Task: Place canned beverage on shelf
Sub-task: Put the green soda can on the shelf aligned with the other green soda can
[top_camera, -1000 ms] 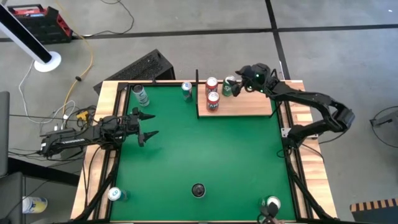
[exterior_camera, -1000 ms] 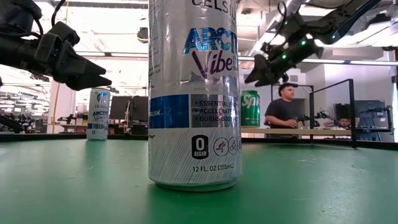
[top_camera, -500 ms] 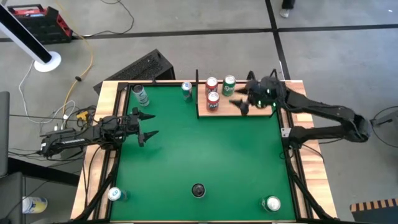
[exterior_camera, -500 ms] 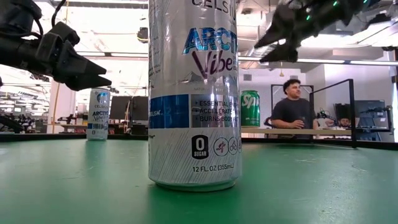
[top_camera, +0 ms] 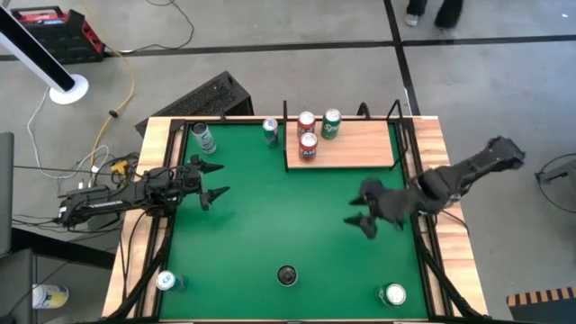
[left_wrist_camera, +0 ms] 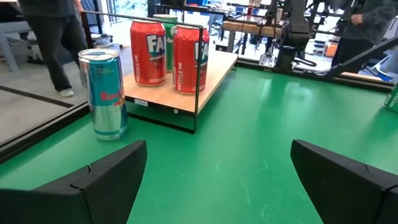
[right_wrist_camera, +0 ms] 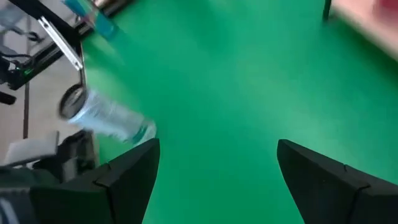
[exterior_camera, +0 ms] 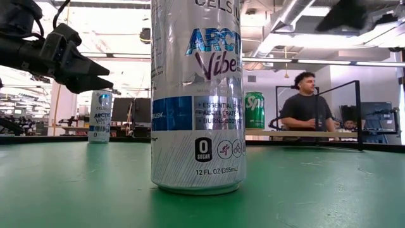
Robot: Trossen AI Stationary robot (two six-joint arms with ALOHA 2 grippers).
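The shelf (top_camera: 351, 146), a light-wood plank with black edging, stands at the far right of the green mat. A green can (top_camera: 331, 123) and two red cans (top_camera: 308, 135) stand upright on it; they also show in the left wrist view (left_wrist_camera: 168, 53). My right gripper (top_camera: 363, 213) is open and empty above the mat, nearer than the shelf. My left gripper (top_camera: 211, 182) is open and empty at the table's left side, pointing toward the shelf.
A blue-silver can (top_camera: 271, 129) stands on the mat left of the shelf. Silver cans stand at the far left (top_camera: 203, 137) and near middle, a blue-silver one near left (top_camera: 166, 281) and a green one near right (top_camera: 393, 293). One tall silver can (exterior_camera: 197, 95) fills the low view. A person (exterior_camera: 305, 104) is behind the table.
My right gripper has drawn back from the green can on the shelf, gone toward the table's near edge and come out over the open mat, its fingers open. The green can stays upright on the shelf. The person behind the table has moved a little.
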